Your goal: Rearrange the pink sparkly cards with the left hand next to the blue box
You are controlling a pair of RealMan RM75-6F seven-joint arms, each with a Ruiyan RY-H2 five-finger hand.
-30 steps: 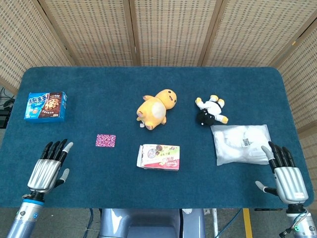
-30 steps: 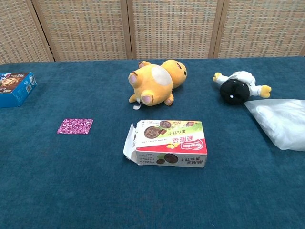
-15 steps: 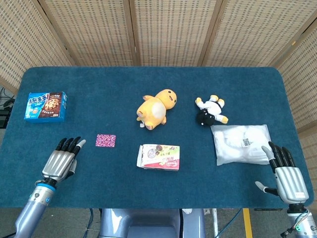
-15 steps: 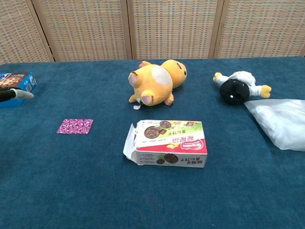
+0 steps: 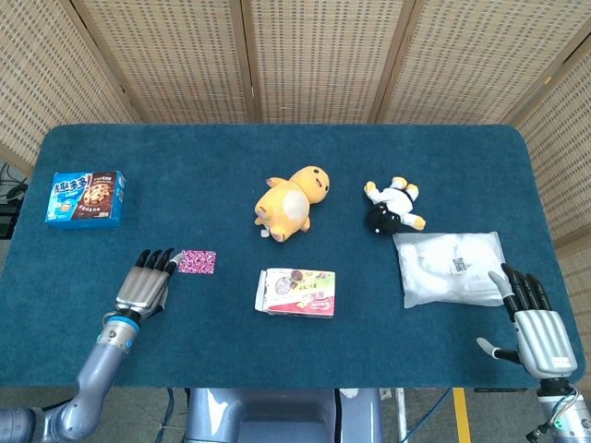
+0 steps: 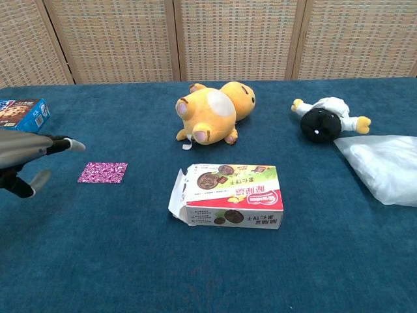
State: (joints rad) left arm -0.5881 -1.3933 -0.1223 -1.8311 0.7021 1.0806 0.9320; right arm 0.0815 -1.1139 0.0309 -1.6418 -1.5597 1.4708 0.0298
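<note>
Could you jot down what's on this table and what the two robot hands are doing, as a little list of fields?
surface: dark blue carpeted table
target item: flat pink sparkly cards, lying on the table
destination: blue cookie box, far left
left hand: open, fingertips next to the cards, holding nothing
right hand: open, at the near right edge
centre: yellow plush animal, with an opened white and red snack carton in front of it
right side: black and white plush toy, white plastic bag
</note>
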